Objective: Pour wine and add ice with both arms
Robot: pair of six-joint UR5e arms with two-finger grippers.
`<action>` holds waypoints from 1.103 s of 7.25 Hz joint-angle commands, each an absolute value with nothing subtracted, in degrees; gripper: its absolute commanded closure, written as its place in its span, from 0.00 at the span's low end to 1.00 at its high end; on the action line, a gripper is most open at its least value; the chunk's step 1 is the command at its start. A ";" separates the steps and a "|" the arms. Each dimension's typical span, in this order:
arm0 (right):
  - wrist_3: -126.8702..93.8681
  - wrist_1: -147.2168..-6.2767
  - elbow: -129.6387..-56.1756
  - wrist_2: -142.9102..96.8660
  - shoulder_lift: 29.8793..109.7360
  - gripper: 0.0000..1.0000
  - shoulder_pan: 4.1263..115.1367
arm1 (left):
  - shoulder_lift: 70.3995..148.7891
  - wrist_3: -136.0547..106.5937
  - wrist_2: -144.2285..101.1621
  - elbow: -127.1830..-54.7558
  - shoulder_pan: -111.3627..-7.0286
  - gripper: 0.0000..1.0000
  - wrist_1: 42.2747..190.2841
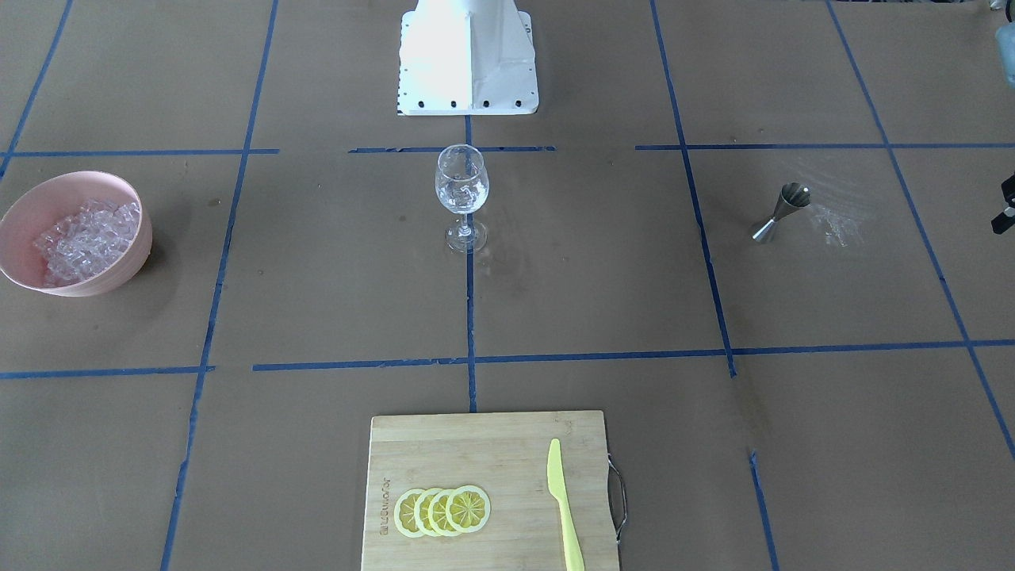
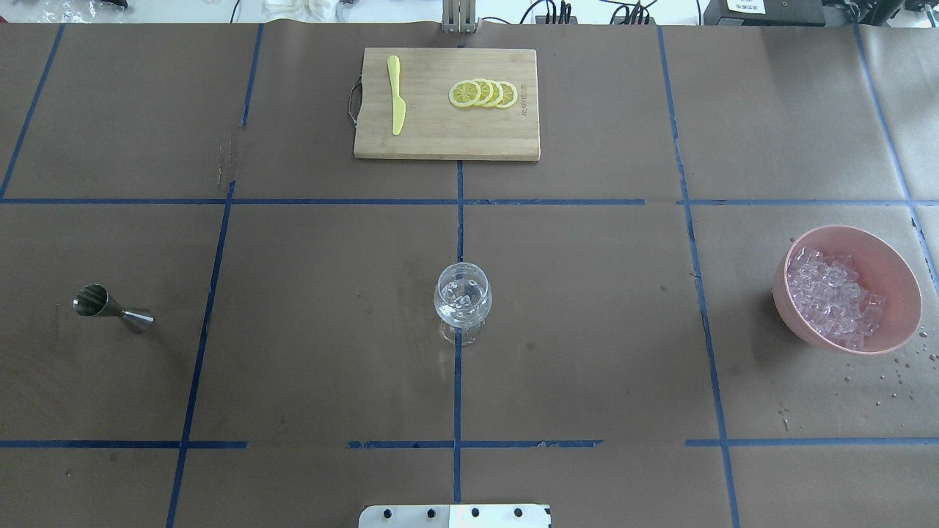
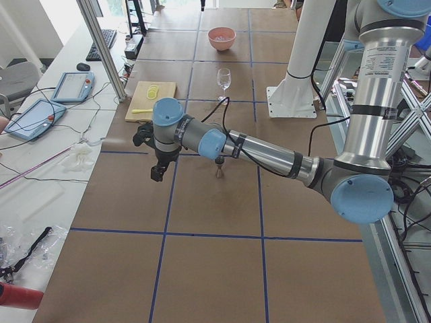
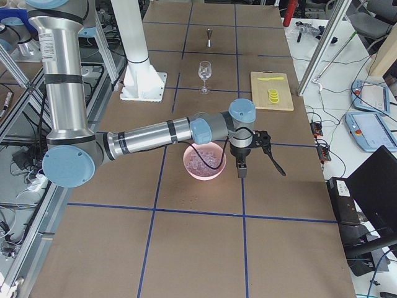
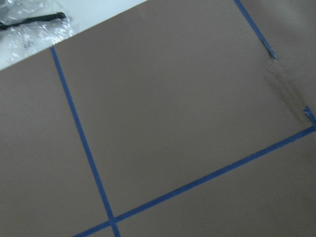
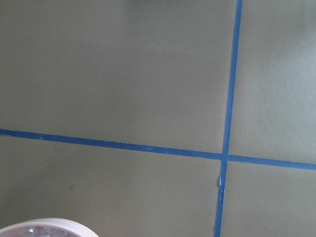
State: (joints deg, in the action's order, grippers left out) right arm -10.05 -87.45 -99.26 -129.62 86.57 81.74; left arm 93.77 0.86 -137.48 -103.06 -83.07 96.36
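The wine glass [image 1: 461,198] stands upright at the table's middle with clear glassy pieces in its bowl [image 2: 463,299]. The ice [image 2: 832,297] is heaped in a pink bowl [image 2: 899,275] on the robot's right side. In the exterior left view the left gripper [image 3: 156,176] hangs pointing down above the table, near a steel jigger [image 1: 781,212]. In the exterior right view the right gripper [image 4: 240,171] hangs just beside the pink bowl [image 4: 189,171], with a black elongated piece sticking out beside it. I cannot tell whether either gripper is open or shut. Neither wrist view shows fingers.
A wooden cutting board [image 2: 440,136] with lemon slices [image 2: 484,93] and a yellow knife [image 2: 396,95] lies at the far side from the robot. The white pedestal base [image 1: 468,59] stands behind the glass. Water drops [image 2: 902,367] lie near the bowl.
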 commanded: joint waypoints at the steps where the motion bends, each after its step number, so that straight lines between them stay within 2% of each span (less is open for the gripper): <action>1: -2.76 -89.81 -96.35 -130.51 86.49 0.00 83.58 | 86.26 1.66 -134.34 -109.73 -84.19 0.00 95.97; 3: 4.47 -90.09 -92.91 -133.31 86.75 0.00 86.21 | 86.39 8.67 -127.45 -105.94 -84.29 0.00 97.12; 8: 3.96 -90.00 -93.60 -135.35 88.24 0.00 86.13 | 86.05 8.43 -137.47 -103.88 -84.46 0.00 85.43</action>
State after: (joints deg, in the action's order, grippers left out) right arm 3.99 -90.07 -93.59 -134.97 88.14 86.16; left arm 86.19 7.91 -137.23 -103.87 -84.34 87.98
